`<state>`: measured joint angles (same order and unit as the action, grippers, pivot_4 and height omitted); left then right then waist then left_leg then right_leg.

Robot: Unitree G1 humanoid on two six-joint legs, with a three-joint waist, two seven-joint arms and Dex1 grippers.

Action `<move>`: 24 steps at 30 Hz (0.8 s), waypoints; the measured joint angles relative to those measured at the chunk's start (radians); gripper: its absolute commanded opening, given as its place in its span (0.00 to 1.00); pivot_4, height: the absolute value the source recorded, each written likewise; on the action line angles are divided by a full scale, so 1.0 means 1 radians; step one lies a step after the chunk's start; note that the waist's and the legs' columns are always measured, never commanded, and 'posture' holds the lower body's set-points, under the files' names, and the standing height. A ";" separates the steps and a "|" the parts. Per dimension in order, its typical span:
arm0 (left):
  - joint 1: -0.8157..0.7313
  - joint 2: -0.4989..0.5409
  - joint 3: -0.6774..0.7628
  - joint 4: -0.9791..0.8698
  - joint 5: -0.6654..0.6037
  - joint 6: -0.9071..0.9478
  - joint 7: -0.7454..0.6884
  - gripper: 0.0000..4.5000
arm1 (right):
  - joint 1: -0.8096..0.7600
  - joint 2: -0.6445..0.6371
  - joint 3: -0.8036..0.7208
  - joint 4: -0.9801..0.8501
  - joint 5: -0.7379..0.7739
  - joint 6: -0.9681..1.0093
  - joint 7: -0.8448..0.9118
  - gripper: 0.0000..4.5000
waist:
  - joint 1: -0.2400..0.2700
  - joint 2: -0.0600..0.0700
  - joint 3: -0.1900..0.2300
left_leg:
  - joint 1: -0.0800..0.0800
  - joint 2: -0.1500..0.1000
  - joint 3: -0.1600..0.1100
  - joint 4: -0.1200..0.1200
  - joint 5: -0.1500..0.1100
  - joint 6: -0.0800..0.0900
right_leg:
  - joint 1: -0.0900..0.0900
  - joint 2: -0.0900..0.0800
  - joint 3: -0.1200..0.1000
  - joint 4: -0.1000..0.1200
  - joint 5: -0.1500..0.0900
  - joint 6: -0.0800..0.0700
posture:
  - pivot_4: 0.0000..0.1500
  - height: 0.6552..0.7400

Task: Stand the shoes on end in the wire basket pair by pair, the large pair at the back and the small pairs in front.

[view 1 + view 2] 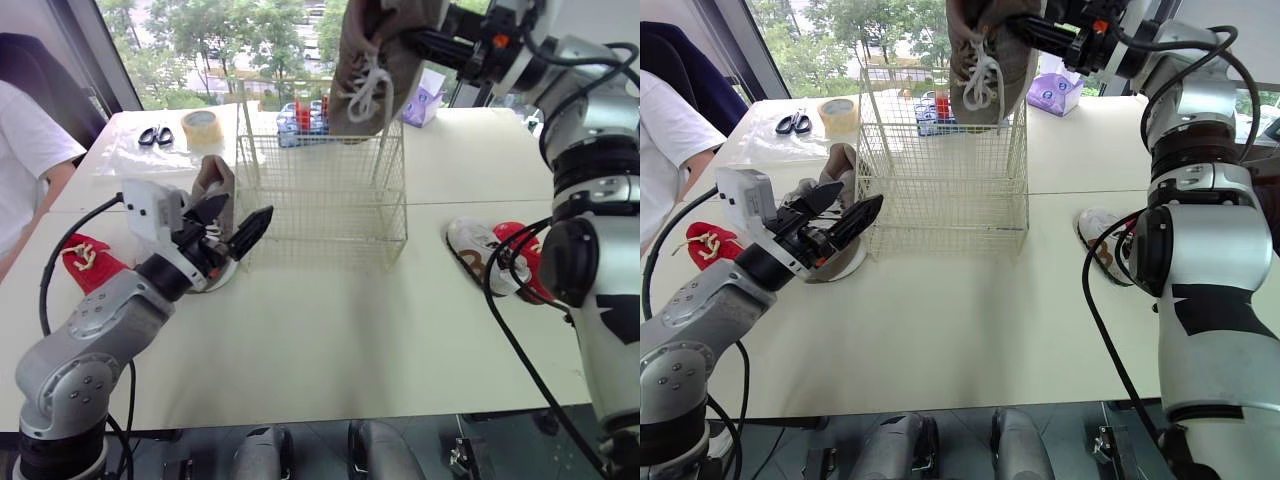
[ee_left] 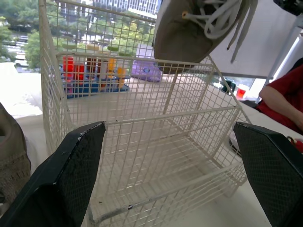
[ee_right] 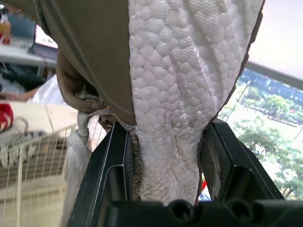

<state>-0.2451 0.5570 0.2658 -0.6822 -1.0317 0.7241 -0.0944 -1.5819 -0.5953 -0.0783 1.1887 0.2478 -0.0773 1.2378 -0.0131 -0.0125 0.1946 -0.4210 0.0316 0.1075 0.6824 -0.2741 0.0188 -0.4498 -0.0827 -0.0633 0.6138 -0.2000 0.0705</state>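
Cream-white table (image 1: 330,340) runs across the frame under a window with trees beyond. At the top centre the large taupe sneaker (image 1: 375,60) hangs in the air just above the back rim of the wire basket (image 1: 320,190). The right gripper (image 3: 168,137) is clamped across it, one finger on the upper by the laces, the other under the sole, and the white pebbled side of the sole facing the wrist. It seems to be gripped nearer the heel, though the framing cuts that off.

The shoe should be light. Its knit upper is soft and will give under pressure, while the foam sole is springy and grippy, so a hold from the upper through to the underside of the sole, as here, looks firmer than one on the fabric alone. Its loose white laces dangle and could snag the wire on the way down.

No shoe stands in the basket yet. The sneaker's mate (image 1: 215,185) stands just left of the basket at centre left, and the left gripper (image 1: 860,196) sits close to it with its fingers spread wide and nothing between them.

A small red shoe (image 1: 85,262) lies at the left. A white shoe (image 1: 475,250) and another red shoe (image 1: 520,255) lie at the right, partly behind cable. Scissors (image 1: 155,136) and a tape roll (image 1: 202,127) sit at the upper left, near a person's white sleeve (image 1: 25,150).
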 measured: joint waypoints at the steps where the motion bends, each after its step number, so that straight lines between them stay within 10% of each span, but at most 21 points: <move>1: -0.002 -0.003 -0.005 0.003 0.005 -0.002 -0.004 0.98 | -0.005 0.004 0.004 0.017 -0.017 -0.009 -0.002 0.33 | -0.001 0.000 0.000 | 0.000 0.000 0.000 0.000 0.000 0.000 | 0.000 0.000 0.000 0.000 0.000 0.000 | 1.00 1.00; 11: -0.006 -0.020 -0.018 0.042 0.061 -0.018 -0.034 0.98 | -0.023 0.040 0.005 0.137 -0.127 0.004 -0.019 0.33 | -0.001 0.000 0.000 | 0.000 0.000 0.000 0.000 0.000 -0.001 | 0.000 0.000 0.000 0.000 0.000 0.000 | 1.00 1.00; 17: -0.001 -0.020 -0.017 0.047 0.071 -0.018 -0.032 1.00 | -0.023 0.058 0.011 0.168 -0.192 0.005 -0.088 0.99 | 0.001 0.000 0.000 | 0.000 0.000 0.000 0.000 0.000 -0.001 | 0.000 0.000 0.000 0.000 0.000 0.000 | 1.00 1.00; 24: 0.001 -0.030 -0.018 0.048 0.082 -0.017 -0.028 1.00 | -0.023 0.031 -0.028 0.171 -0.206 0.003 -0.095 0.99 | -0.001 0.000 0.000 | 0.000 0.000 0.000 0.000 0.001 -0.001 | 0.000 0.000 0.000 0.001 0.000 0.000 | 1.00 1.00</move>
<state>-0.2446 0.5267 0.2483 -0.6346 -0.9501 0.7068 -0.1224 -1.6046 -0.5642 -0.1061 1.3594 0.0415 -0.0739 1.1429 -0.0139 -0.0126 0.1946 -0.4214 0.0315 0.1073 0.6826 -0.2735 0.0178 -0.4500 -0.0830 -0.0636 0.6143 -0.1998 0.0705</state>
